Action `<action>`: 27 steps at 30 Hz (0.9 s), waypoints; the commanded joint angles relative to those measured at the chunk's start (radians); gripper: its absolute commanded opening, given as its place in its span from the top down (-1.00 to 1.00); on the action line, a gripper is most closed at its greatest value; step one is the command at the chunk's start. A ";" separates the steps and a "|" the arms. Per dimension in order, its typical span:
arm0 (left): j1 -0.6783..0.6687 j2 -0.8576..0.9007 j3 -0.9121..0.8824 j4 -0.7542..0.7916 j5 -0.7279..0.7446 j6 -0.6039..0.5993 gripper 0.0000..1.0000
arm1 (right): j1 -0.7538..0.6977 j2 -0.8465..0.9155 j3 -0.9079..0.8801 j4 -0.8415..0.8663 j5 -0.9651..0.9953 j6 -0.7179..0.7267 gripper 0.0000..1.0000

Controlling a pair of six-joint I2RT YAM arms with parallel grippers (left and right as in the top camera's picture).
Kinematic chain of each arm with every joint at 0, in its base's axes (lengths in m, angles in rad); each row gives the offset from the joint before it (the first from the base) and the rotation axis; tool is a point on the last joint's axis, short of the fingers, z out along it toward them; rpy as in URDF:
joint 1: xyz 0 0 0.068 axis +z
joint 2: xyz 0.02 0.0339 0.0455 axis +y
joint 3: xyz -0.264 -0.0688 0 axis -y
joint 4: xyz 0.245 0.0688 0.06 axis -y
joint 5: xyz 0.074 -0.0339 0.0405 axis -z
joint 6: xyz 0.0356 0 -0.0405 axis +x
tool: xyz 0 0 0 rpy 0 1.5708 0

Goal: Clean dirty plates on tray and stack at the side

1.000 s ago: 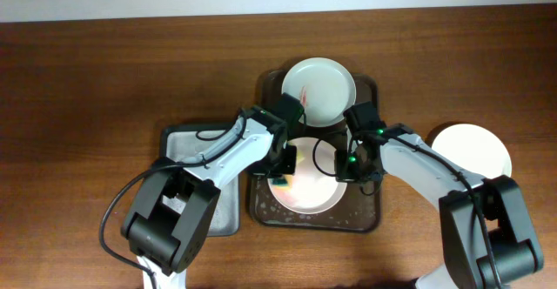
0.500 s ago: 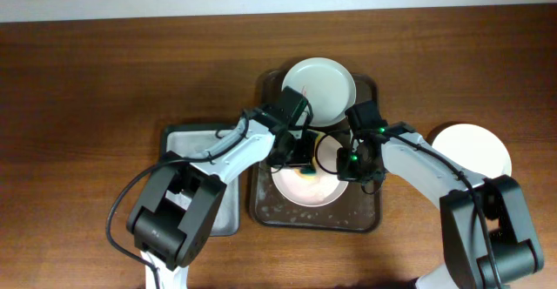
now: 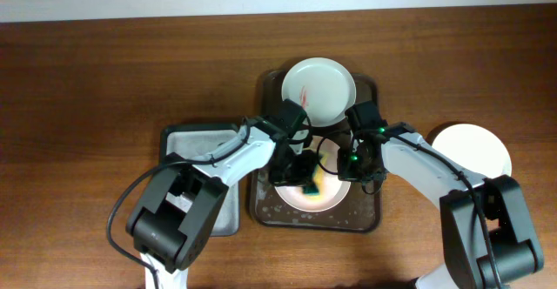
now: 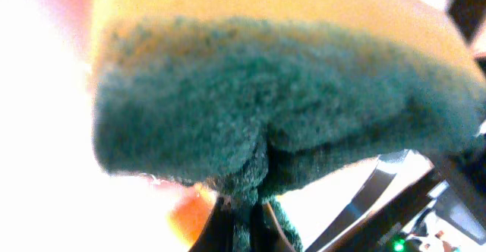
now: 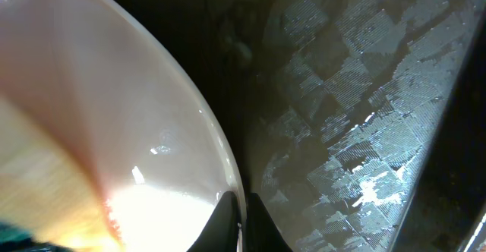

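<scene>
A white plate [image 3: 296, 198] lies on the near half of the dark brown tray [image 3: 365, 221]. My left gripper [image 3: 306, 171] is shut on a yellow and green sponge [image 3: 318, 176], pressed on this plate; the sponge fills the left wrist view [image 4: 281, 123]. My right gripper [image 3: 355, 169] is shut on the plate's right rim [image 5: 220, 153]. A second white plate [image 3: 320, 89] with a red smear sits on the tray's far half. A third, plain white plate [image 3: 474, 148] lies on the table to the right.
A grey metal tray [image 3: 187, 145] with a black rim lies left of the brown tray, under my left arm. The brown tray's floor shows wet patches [image 5: 357, 153]. The brown wooden table [image 3: 104, 71] surrounds everything.
My left gripper has carried the sponge from the plate's left side to about its middle. The right gripper has held still on the rim.
</scene>
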 commanded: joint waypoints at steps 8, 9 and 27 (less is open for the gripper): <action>0.145 -0.180 -0.042 -0.190 -0.475 0.044 1.00 | 0.002 0.032 -0.023 -0.016 0.055 -0.009 0.92; 0.143 -0.229 -0.042 -0.186 -0.475 0.061 1.00 | 0.002 0.032 -0.022 -0.020 0.055 -0.010 0.92; 0.475 -0.502 -0.309 -0.192 -0.362 0.319 0.98 | 0.003 -0.303 -0.021 -0.167 0.105 -0.059 0.92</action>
